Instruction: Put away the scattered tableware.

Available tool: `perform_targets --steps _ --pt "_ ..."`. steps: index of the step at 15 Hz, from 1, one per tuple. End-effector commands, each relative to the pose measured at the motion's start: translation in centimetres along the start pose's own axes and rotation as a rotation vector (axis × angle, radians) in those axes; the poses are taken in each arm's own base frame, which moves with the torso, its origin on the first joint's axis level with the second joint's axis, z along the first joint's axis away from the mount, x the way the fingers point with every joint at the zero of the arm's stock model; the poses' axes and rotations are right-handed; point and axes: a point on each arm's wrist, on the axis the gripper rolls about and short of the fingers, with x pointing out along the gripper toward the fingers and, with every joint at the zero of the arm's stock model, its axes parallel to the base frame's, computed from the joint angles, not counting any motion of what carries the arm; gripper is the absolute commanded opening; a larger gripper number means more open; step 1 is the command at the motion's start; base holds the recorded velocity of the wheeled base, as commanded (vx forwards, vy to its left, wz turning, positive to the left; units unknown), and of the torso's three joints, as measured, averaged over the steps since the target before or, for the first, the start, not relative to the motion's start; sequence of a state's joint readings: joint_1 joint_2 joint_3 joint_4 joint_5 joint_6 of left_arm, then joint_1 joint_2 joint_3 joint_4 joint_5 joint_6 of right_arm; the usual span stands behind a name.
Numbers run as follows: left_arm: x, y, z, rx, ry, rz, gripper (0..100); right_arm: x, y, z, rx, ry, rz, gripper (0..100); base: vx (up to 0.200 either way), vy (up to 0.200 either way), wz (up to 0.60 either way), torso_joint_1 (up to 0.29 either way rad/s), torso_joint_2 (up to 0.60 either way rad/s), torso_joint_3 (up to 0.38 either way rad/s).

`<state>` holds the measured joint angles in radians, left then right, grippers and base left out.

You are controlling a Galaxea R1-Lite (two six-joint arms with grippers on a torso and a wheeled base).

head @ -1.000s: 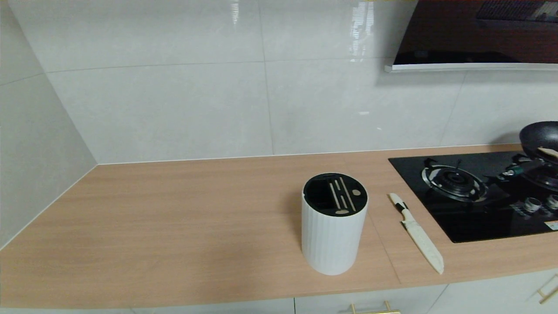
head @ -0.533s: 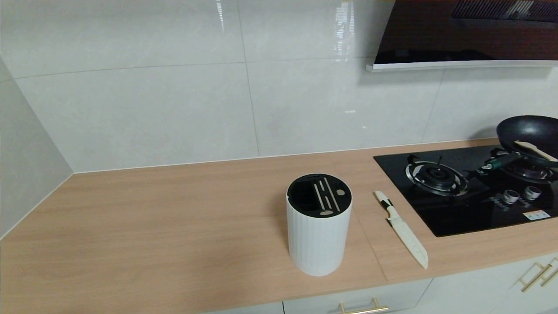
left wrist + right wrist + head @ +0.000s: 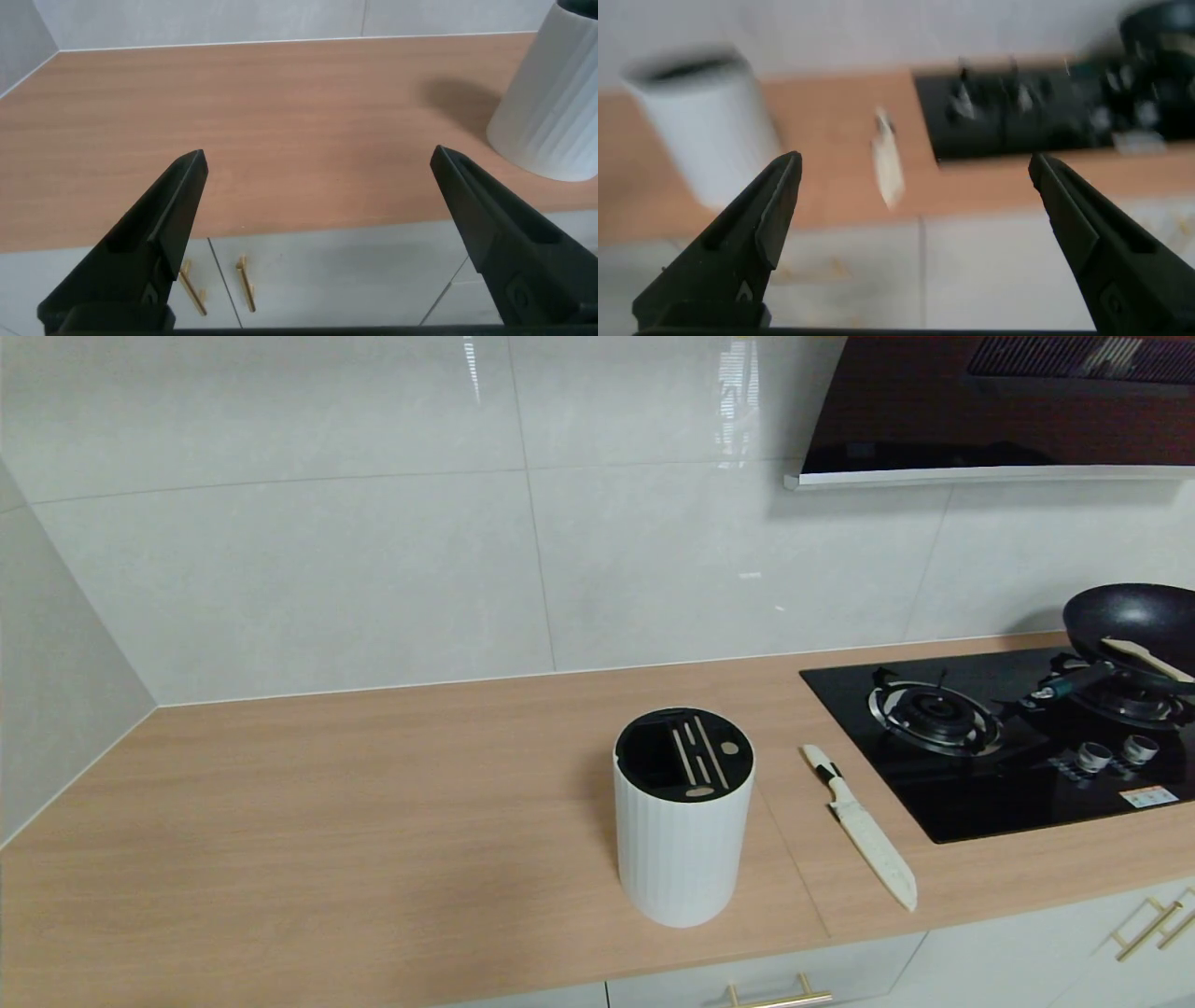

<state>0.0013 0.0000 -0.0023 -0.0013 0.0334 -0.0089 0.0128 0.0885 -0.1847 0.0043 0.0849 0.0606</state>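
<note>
On the counter (image 3: 373, 821) a white ribbed holder (image 3: 683, 840) stands upright, its black top cut with narrow slots and one wider opening; what is inside is too dark to tell. Just right of it, between holder and hob (image 3: 990, 775), the knife (image 3: 859, 826) lies flat, its long axis running front to back, handle toward the wall, tip toward the counter's front edge. A pan (image 3: 1125, 616) on the hob holds what looks like a wooden spatula (image 3: 1148, 659). The hob's small label (image 3: 1149, 796) is too small to read. The left pincer (image 3: 317, 157) and right pincer (image 3: 913, 161) both gape wide.
</note>
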Motion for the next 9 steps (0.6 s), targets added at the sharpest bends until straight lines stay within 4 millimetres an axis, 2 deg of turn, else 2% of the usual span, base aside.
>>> perform_targets --steps 1,5,9 --pt "0.0 0.0 0.0 0.0 0.002 0.001 100 5.9 0.1 5.9 0.055 0.233 0.094 100 0.0 0.0 0.0 0.0 0.0 0.0" --pt "0.0 0.0 0.0 0.0 0.002 0.001 100 14.9 -0.3 7.2 0.057 0.441 0.094 100 0.0 0.0 0.0 0.0 0.0 0.0" --pt "0.0 0.0 0.0 0.001 0.002 0.001 100 23.3 -0.4 5.2 0.07 0.636 0.108 100 0.0 0.0 0.0 0.0 0.0 0.0"
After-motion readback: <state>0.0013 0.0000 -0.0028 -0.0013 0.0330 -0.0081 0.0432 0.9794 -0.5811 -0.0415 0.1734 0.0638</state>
